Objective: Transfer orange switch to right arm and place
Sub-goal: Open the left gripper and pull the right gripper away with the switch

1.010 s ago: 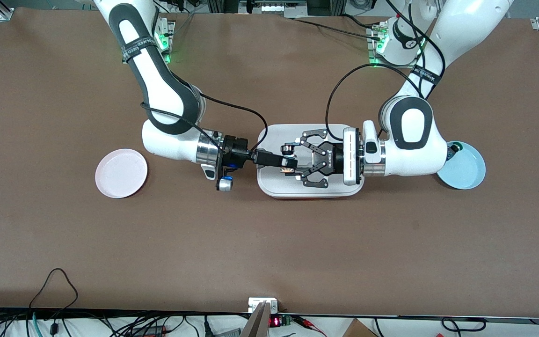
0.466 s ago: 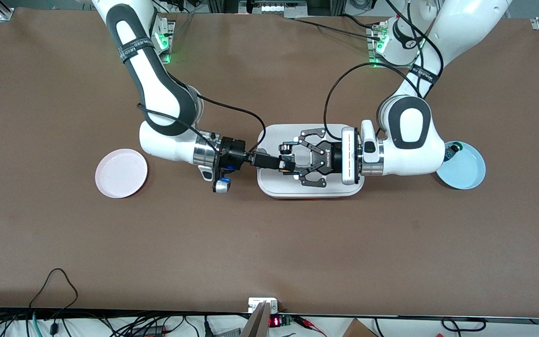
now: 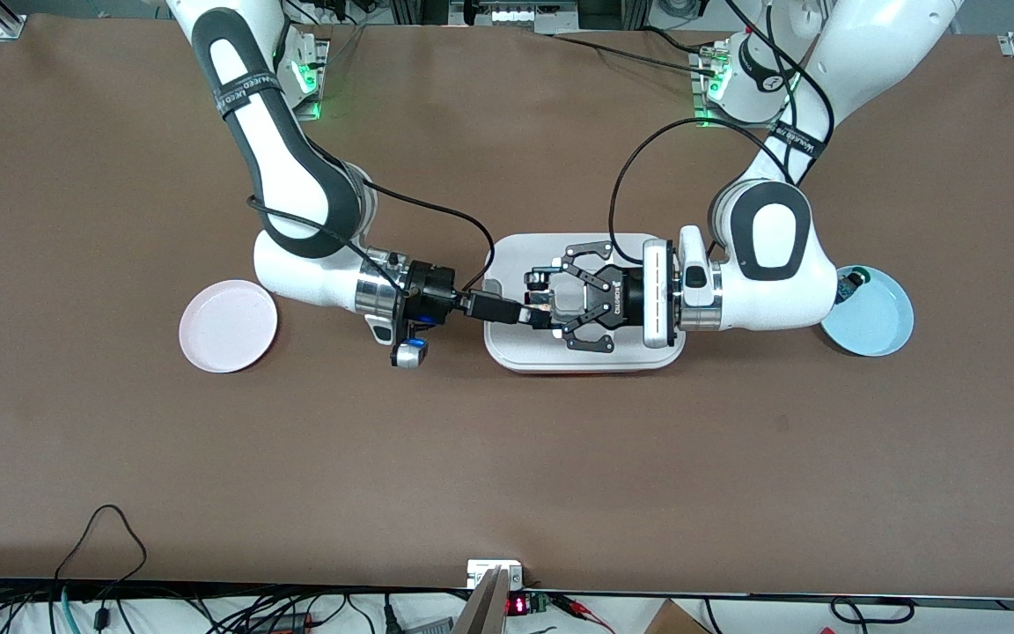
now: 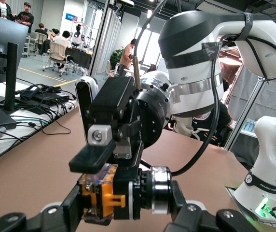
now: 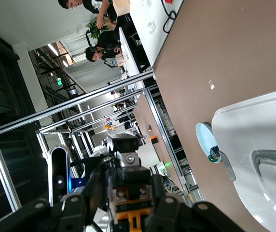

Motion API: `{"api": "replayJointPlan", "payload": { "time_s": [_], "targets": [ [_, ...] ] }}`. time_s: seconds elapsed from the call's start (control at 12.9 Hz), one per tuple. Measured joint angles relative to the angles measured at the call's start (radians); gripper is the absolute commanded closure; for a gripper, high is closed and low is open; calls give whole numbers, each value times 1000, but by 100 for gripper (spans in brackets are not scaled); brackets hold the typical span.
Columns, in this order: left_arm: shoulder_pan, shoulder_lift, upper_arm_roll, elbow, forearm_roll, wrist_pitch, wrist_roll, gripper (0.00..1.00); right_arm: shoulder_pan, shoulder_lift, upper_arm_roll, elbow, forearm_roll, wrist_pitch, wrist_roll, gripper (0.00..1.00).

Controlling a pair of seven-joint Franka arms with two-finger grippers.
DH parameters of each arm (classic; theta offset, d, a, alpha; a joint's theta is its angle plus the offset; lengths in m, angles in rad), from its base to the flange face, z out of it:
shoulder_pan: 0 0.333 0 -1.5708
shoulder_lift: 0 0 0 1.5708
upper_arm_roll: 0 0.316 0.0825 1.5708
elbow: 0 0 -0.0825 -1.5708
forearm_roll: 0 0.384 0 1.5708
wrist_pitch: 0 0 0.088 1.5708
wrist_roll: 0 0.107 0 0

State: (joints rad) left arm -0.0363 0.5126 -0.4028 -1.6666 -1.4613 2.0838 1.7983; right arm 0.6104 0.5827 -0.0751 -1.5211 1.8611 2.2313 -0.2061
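Both grippers meet over the white tray [image 3: 648, 255] at the table's middle. The orange switch [image 4: 104, 195], a small black part with an orange band, hangs between them and also shows in the right wrist view [image 5: 137, 217]. My left gripper [image 3: 544, 301], the wide linkage one, is shut on the switch's two ends [image 4: 126, 203]. My right gripper [image 3: 532, 310], the slim one, comes in from its own end. Its fingers [image 4: 92, 157] sit above and below the switch, closing on it [image 5: 128, 212]. From the front camera the switch is mostly covered.
A pink plate [image 3: 228, 326] lies toward the right arm's end of the table. A light blue plate [image 3: 877, 326] lies toward the left arm's end, with a small green-capped part [image 3: 855, 280] at its rim. Cables hang along the table edge nearest the front camera.
The right gripper's fingers are drawing together onto the switch. The right hand has shifted slightly toward the right arm's end. The left gripper's grip is unchanged.
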Motion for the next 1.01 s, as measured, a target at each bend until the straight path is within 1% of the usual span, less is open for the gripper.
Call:
{"api": "replayJointPlan", "payload": {
  "time_s": [0.16,0.23,0.31,0.39,0.47,0.54,1.01],
  "targets": [
    [0,0,0,2,-6,0,0,85,0,0,0,-1,2,0,0,77],
    [1,0,0,2,-11,-1,0,83,-1,0,0,-1,4,-1,0,87],
    [1,0,0,2,-12,-1,0,76,-1,0,0,-1,4,-1,0,93],
    [1,0,0,2,-12,-1,0,76,-1,0,0,-1,4,-1,0,99],
    [1,0,0,2,-12,-1,0,47,-1,0,0,-1,4,-1,0,100],
    [1,0,0,2,-12,-1,0,0,-1,0,0,-1,4,-1,0,100],
    [-2,4,-1,1,-12,-2,0,0,-2,-1,0,5,4,-1,-1,100]
  ]
}}
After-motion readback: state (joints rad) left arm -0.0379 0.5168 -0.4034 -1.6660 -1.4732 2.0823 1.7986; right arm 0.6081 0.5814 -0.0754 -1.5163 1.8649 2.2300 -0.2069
